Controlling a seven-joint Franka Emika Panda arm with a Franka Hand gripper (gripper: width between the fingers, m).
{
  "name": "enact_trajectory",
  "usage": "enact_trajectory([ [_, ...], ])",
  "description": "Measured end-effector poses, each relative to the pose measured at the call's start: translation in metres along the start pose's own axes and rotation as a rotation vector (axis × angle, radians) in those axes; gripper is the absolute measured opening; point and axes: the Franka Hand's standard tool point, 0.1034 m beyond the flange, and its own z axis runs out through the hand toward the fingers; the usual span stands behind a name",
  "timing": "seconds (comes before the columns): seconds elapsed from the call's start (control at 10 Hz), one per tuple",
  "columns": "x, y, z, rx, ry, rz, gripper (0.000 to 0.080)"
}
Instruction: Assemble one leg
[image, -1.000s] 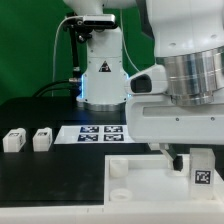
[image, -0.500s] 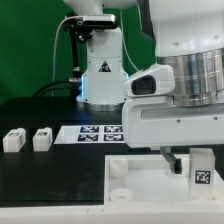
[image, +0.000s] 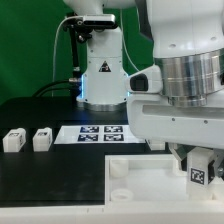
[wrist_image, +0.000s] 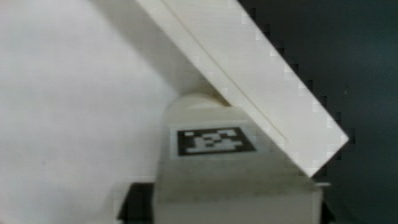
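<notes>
The leg (image: 199, 174) is a small white block with a black-and-white tag. It stands at the far right of the large white panel (image: 145, 178) in the exterior view. My gripper (image: 196, 160) is down over it, with the jaws on either side of the block, shut on it. In the wrist view the leg (wrist_image: 217, 140) fills the space between the jaws of my gripper (wrist_image: 222, 205). Two dark fingers show, one on each side of it. The panel's flat face (wrist_image: 71, 100) and its raised edge (wrist_image: 249, 75) lie behind the leg.
Two more legs (image: 14, 140) (image: 42, 138) stand on the black table at the exterior view's left. The marker board (image: 100, 132) lies behind the panel. The robot's base (image: 100, 70) stands at the back.
The arm has come down and shifted towards the exterior view's right. The fingers, earlier beside the leg, now close round it, and the leg sits slightly tilted.
</notes>
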Motion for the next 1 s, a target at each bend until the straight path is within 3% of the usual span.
enact_trajectory([
  [0.1, -0.0005, -0.001, 0.0007, -0.021, -0.012, 0.215, 0.0296],
  [0.2, 0.0003, -0.0001, 0.0011, -0.023, -0.014, 0.424, 0.0296],
  [0.4, 0.0015, -0.0012, 0.0001, -0.006, -0.062, 0.775, 0.0295],
  [0.7, 0.0018, -0.0027, -0.002, -0.005, -0.044, 1.031, 0.0295],
  [0.9, 0.0014, -0.002, -0.0021, -0.004, -0.033, 1.027, 0.0295],
  [1.0, -0.0001, -0.0005, -0.0004, -0.012, -0.034, 1.023, 0.0404],
])
